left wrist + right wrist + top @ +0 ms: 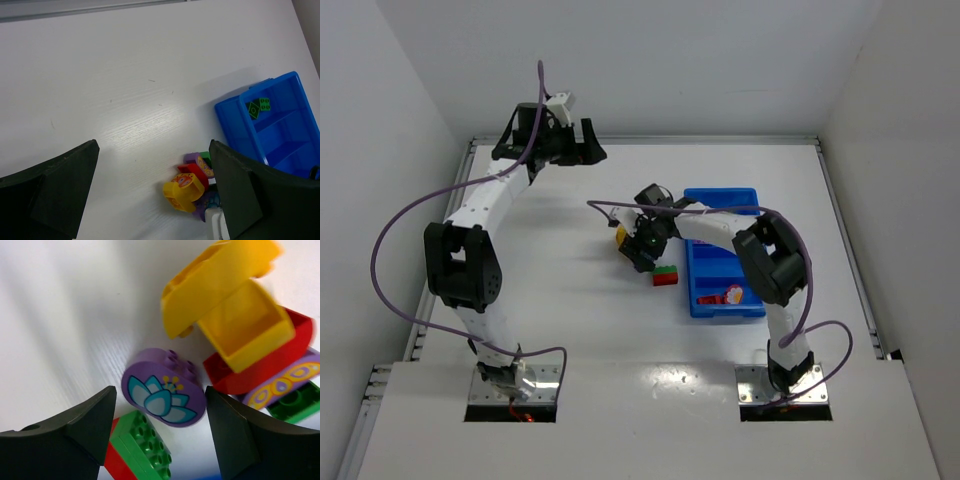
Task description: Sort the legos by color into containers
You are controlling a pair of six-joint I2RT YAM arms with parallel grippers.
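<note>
A cluster of legos lies just left of the blue tray (725, 300). My right gripper (159, 402) is open and low over the cluster, its fingers on either side of a purple oval brick with a lotus print (162, 395). Beside that brick are two yellow bricks (225, 305), a red brick (260, 367), a purple butterfly brick (285, 386), a green brick (295, 402) and a green-on-red brick (142, 452), which also shows in the top view (665, 275). My left gripper (578, 145) is open and empty, high at the table's far side. Its wrist view shows the cluster (185, 187).
The tray (280, 95) holds a green brick (260, 106) in its far compartment and a red piece (732, 295) in a near one. White walls enclose the table on three sides. A purple cable loops from each arm.
</note>
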